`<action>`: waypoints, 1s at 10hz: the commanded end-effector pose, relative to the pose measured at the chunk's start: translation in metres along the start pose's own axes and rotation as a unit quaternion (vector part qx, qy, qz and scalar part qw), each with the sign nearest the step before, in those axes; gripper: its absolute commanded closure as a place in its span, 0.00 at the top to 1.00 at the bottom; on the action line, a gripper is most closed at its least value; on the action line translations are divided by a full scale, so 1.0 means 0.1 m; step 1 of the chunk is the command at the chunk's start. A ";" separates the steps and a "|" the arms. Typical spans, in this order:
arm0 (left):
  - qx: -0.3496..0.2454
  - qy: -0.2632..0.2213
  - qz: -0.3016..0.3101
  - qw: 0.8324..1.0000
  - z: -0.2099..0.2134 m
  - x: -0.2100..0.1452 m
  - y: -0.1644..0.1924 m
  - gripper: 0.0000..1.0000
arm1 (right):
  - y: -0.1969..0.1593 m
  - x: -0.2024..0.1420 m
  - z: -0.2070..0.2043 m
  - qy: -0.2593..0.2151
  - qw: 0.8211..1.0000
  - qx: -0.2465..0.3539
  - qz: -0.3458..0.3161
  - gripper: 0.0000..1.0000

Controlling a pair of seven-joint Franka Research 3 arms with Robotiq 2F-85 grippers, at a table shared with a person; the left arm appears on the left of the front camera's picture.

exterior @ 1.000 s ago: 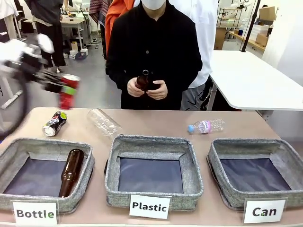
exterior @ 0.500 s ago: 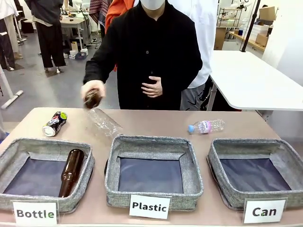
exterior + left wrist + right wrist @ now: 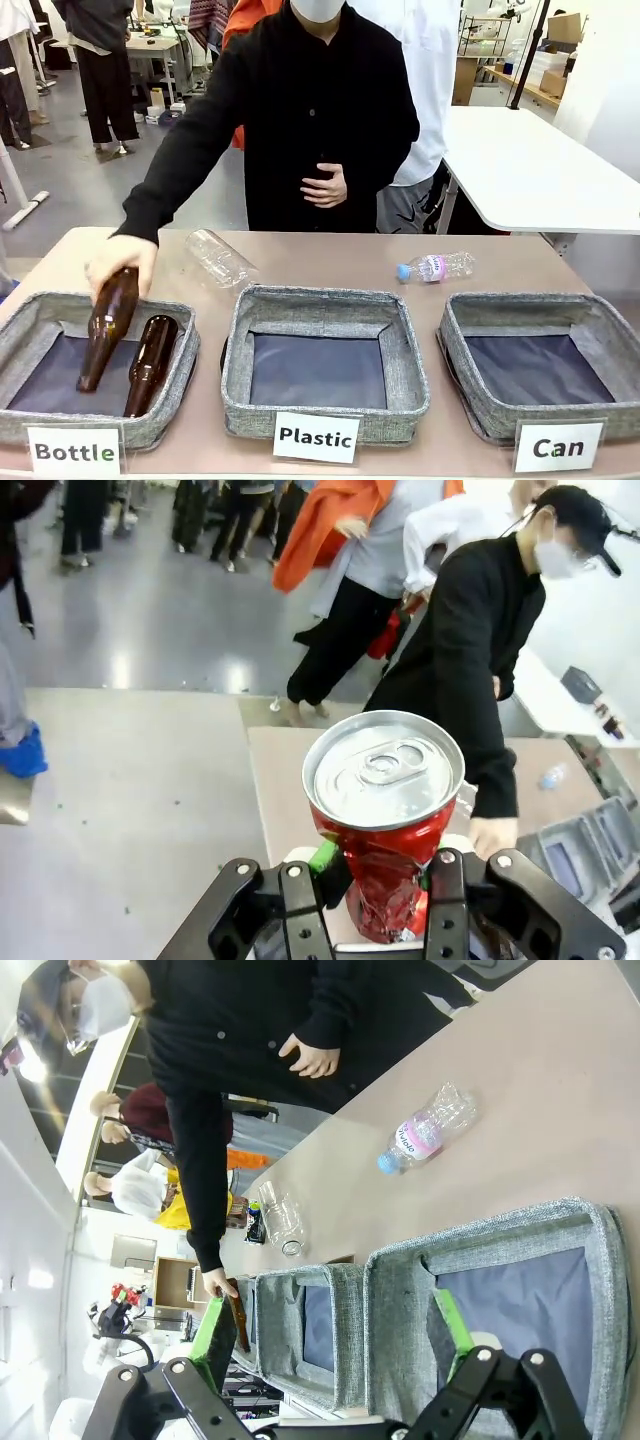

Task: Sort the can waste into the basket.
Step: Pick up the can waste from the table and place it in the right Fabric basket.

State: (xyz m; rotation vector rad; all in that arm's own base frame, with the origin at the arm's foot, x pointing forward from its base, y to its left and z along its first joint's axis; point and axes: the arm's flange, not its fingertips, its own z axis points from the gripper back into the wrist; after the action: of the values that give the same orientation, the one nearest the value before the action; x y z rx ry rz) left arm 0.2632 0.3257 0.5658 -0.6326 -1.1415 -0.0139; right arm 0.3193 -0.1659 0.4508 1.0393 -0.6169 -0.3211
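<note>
My left gripper [image 3: 378, 868] is shut on a crushed red can [image 3: 385, 780] with a silver top, held upright high above the floor beside the table's end. The grey basket [image 3: 530, 308] behind the "Can" card [image 3: 558, 447] stands at the front right and holds nothing. My right gripper [image 3: 335, 1330] hangs open to the right of that basket [image 3: 480, 1245], its green pads [image 3: 215, 1328] wide apart. A small black can [image 3: 254, 1223] lies at the far end of the table in the right wrist view; in the front view the person's hand covers that spot.
The person's hand [image 3: 118, 258] lowers a brown bottle [image 3: 105, 330] into the "Bottle" bin [image 3: 30, 310], beside another brown bottle [image 3: 150, 362]. The "Plastic" bin [image 3: 325, 298] sits in the middle. A clear bottle [image 3: 220, 258] and a pink-labelled bottle [image 3: 435, 267] lie behind the bins.
My left arm with the red can has swung out of the front view to the left. The person has carried the brown bottle from chest height down into the "Bottle" bin.
</note>
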 end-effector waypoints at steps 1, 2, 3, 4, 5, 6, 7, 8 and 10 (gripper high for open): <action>-0.006 -0.031 -0.011 0.999 0.05 -0.28 -0.11 0.00 | -0.01 0.03 -0.02 -0.009 1.000 0.015 0.010 1.00; -0.011 -0.034 -0.014 0.999 0.09 -0.36 -0.12 0.00 | -0.01 0.03 -0.02 -0.009 1.000 0.015 0.010 1.00; -0.018 -0.035 -0.025 0.999 0.09 -0.39 -0.17 0.00 | -0.01 0.03 -0.02 -0.009 1.000 0.015 0.010 1.00; -0.020 -0.024 -0.035 0.999 0.01 -0.36 -0.23 0.00 | -0.01 0.03 -0.02 -0.009 1.000 0.015 0.010 1.00; -0.040 0.002 -0.055 0.998 -0.14 -0.35 -0.37 0.00 | -0.01 0.03 -0.02 -0.009 1.000 0.015 0.010 1.00; -0.089 0.035 -0.107 0.990 -0.34 -0.31 -0.67 0.00 | -0.01 0.03 -0.02 -0.009 1.000 0.015 0.010 1.00; -0.140 0.076 -0.145 0.976 -0.67 -0.27 -1.07 0.00 | -0.01 0.03 -0.02 -0.009 1.000 0.015 0.010 1.00; -0.187 0.123 -0.168 0.960 -1.03 -0.27 -1.46 0.00 | -0.01 0.03 -0.02 -0.009 1.000 0.015 0.010 1.00; -0.304 0.216 -0.189 0.908 -1.83 -0.37 -2.22 0.00 | -0.01 0.03 -0.02 -0.009 1.000 0.015 0.010 1.00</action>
State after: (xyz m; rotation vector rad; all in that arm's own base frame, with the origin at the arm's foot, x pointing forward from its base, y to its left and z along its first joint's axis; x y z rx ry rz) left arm 0.3083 0.0626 0.5881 -0.8188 -0.8775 -0.7442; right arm 0.3195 -0.1655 0.4510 1.0389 -0.6163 -0.3198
